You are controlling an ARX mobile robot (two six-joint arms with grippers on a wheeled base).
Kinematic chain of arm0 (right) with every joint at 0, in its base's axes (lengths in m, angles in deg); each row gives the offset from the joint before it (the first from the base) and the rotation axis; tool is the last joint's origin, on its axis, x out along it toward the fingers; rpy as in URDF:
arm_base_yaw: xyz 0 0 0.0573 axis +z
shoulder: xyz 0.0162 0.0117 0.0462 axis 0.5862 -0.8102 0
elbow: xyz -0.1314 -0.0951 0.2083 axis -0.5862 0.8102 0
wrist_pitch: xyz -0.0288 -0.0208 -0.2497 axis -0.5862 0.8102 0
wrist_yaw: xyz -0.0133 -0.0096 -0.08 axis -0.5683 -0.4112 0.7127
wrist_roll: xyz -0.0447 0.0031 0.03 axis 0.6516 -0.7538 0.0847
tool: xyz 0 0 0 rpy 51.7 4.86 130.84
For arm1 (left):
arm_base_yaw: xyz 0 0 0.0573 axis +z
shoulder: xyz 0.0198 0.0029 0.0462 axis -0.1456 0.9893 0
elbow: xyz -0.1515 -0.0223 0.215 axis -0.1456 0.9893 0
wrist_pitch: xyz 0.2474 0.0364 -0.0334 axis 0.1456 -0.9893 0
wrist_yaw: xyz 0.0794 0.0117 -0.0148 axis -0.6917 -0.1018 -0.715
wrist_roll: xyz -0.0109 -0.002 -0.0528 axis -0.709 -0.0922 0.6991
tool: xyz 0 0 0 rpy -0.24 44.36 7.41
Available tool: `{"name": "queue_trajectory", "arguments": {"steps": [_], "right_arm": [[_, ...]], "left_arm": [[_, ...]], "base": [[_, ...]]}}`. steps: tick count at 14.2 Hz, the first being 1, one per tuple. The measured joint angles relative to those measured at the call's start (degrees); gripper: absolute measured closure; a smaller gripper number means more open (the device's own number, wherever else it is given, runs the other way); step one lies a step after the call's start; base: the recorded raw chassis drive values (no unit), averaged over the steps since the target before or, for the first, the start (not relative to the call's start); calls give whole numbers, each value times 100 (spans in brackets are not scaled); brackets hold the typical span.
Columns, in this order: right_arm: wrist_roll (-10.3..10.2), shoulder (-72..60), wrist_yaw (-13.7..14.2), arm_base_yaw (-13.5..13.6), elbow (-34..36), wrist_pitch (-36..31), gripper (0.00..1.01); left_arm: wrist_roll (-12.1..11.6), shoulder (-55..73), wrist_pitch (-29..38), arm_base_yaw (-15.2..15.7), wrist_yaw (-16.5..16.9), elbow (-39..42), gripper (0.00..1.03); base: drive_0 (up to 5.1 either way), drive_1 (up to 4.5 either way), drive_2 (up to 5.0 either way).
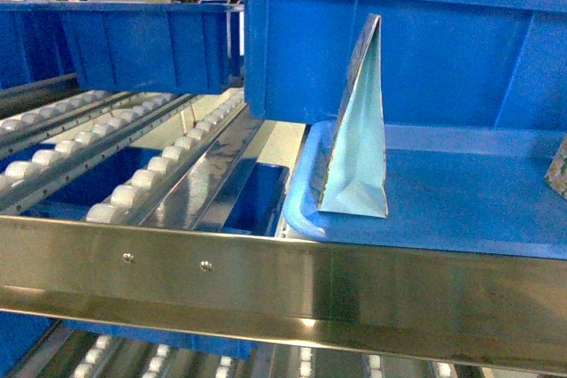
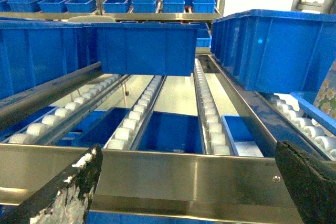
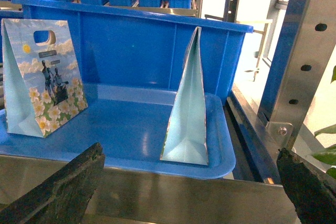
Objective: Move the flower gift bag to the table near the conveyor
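Black, worn fingers of the right gripper stand spread wide and empty before the shallow blue plastic tray. The left gripper is likewise spread. Near the tray's right end, the light-blue triangular paper flower gift bag stands upright, edge-on. It is probably light, crushable and easily tipped, so pinch its narrow top ridge.

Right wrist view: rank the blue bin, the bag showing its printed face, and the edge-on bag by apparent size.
1. blue bin, largest.
2 and 3. Printed-face bag and edge-on bag: similar height; the first shows more area, but that's orientation, so unranked.
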Motion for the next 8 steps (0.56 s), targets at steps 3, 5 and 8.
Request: {"name": "queue_trajectory", "arguments": {"steps": [3,5,8], "right_arm": [[0,0,0,0,0,0,3],[0,0,0,0,0,0,3],[0,0,0,0,0,0,3]], "left_arm": [[0,0,0,0,0,0,5],[0,0,-2,0,0,0,5],[0,0,0,0,0,0,5]], "base": [[0,0,0],[0,0,0],[0,0,0]]}}
